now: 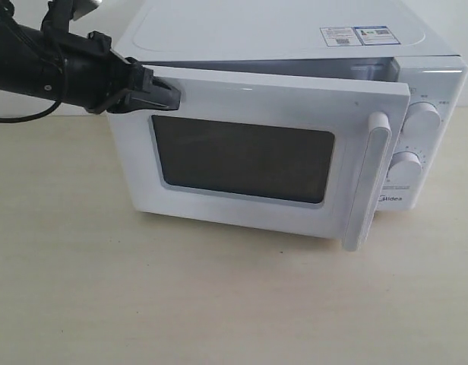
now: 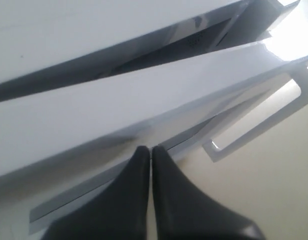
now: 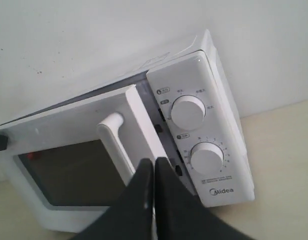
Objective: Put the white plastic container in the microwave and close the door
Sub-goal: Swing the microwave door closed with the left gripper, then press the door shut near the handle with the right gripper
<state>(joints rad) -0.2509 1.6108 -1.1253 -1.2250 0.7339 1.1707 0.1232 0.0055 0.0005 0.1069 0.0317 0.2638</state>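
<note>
The white Midea microwave (image 1: 295,38) stands at the back of the table. Its door (image 1: 249,163), with dark window and vertical bar handle (image 1: 367,179), is nearly shut, a narrow gap left along the dial side. My left gripper (image 1: 172,93) is shut with nothing in it, its tips pressed against the door's upper corner near the hinge; the left wrist view shows the tips (image 2: 150,150) below the door's top edge (image 2: 144,105), in front of its face. My right gripper (image 3: 154,162) is shut and empty, in front of the gap between door (image 3: 69,150) and dial panel (image 3: 199,140). The white plastic container is out of view.
A light wooden tabletop (image 1: 181,296) stretches in front of the microwave. Two round dials (image 1: 422,118) sit on the right panel, and stickers (image 1: 355,34) lie on the microwave's top. A white wall stands behind, seen in the right wrist view.
</note>
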